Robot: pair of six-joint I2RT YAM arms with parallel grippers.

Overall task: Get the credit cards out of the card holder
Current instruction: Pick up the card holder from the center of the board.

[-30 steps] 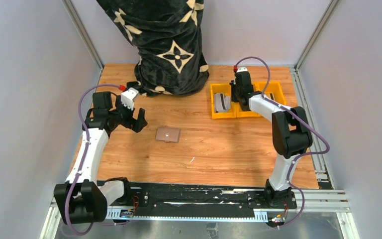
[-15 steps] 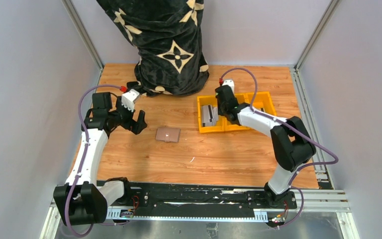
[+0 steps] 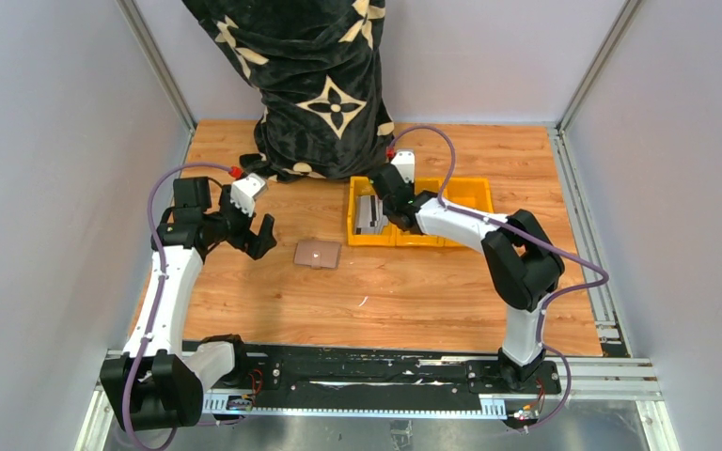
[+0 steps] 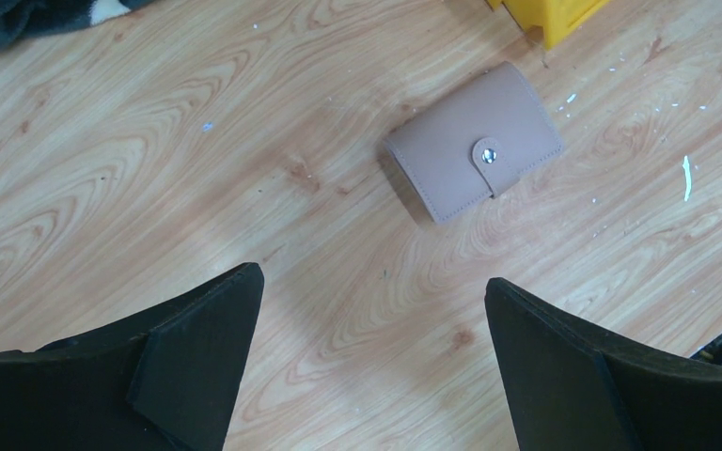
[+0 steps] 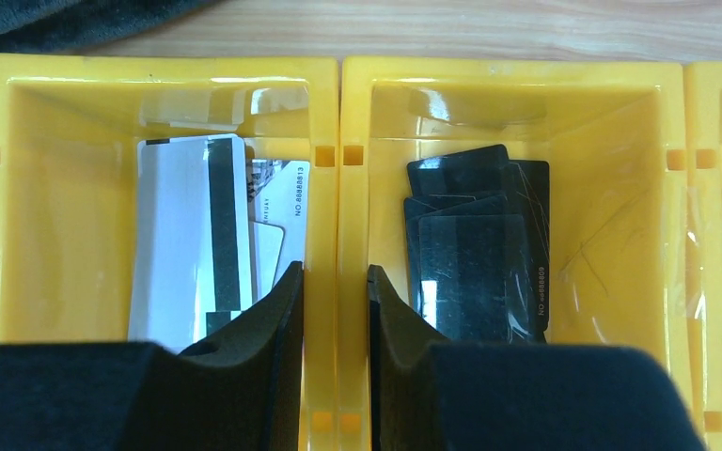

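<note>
The card holder [image 3: 318, 254] is a small brown wallet lying flat on the wooden table, snapped shut with its stud up, so any credit cards inside are hidden. In the left wrist view the card holder [image 4: 475, 141] lies ahead and to the right of my left gripper [image 4: 371, 280]. That left gripper [image 3: 261, 235] hovers open and empty just left of it. My right gripper [image 3: 385, 209] is at the yellow bin [image 3: 470, 193]. The wrist view shows the right gripper [image 5: 337, 272] shut on the dividing wall between two compartments of the yellow bin [image 5: 160, 66].
Pale cards with a black stripe [image 5: 188, 235] lie in the bin's left compartment and black cards [image 5: 475, 254] in the middle one. A black patterned cloth [image 3: 320, 85] stands at the back, close to the bin's far left corner. Metal frame posts rise at both back corners.
My right gripper has dragged the yellow bin leftward across the table, closer to the cloth and the card holder. The left gripper has barely shifted and stays open.
</note>
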